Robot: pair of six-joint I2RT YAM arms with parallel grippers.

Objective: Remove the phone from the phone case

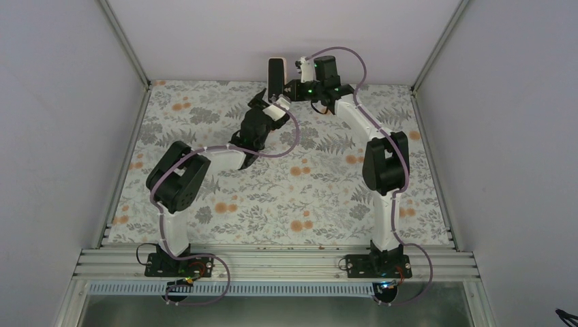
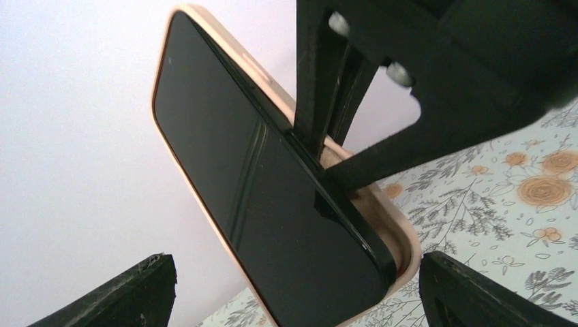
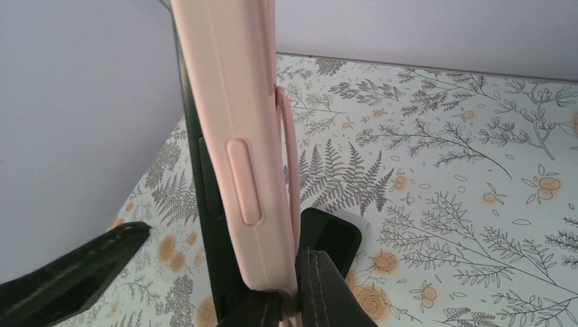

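A black phone (image 2: 259, 197) sits in a pink phone case (image 3: 238, 136), held upright above the far edge of the table in the top view (image 1: 275, 73). My right gripper (image 3: 290, 272) is shut on the case's lower side edge, and its black fingers (image 2: 327, 102) show clamped on the rim. At one lower corner the phone stands lifted out of the case, with the bare inside of the case (image 2: 382, 211) showing. My left gripper (image 2: 300, 293) is open. Its fingers stand on either side of the phone's lower end without touching it.
The floral tablecloth (image 1: 293, 184) covers the table. A white back wall (image 1: 225, 34) stands right behind the phone, with metal frame posts (image 1: 123, 41) at the sides. The left arm's elbow (image 1: 178, 178) and the right arm's elbow (image 1: 385, 162) hang over mid-table.
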